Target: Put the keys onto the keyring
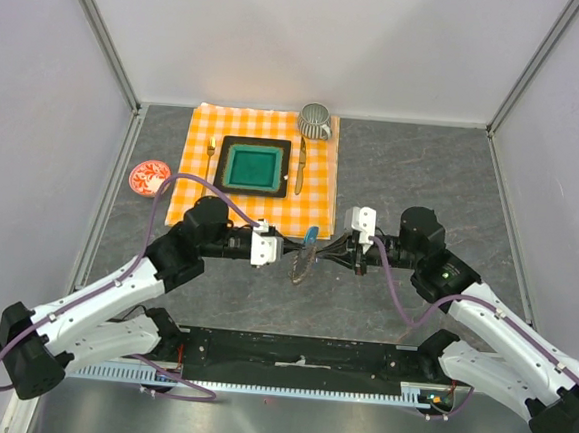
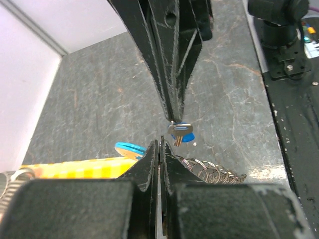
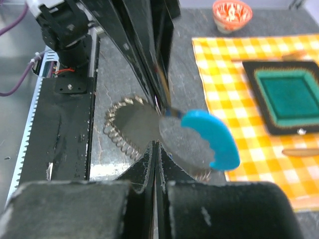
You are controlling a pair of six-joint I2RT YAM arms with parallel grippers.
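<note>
— How do our grippers stand?
— We see the left gripper (image 2: pixel 159 152) and the right gripper (image 3: pixel 155 149) tip to tip, each with its fingers pressed together. Between them they hold up the keyring and a key.
— And the keys?
— A small key (image 2: pixel 176 130) sits at the right tips, with a curved blue tag (image 3: pixel 212 137) beside it. The keyring (image 2: pixel 212 173) is between both grippers, just near of the checked cloth (image 1: pixel 197 184).

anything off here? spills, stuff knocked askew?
Nothing spilled or damaged. The only quirk is the cup, which sits right at the mat's far-right corner, close to its edge. The plate, fork and knife lie straight. The keyring is off the mat, held up over bare table.
</note>
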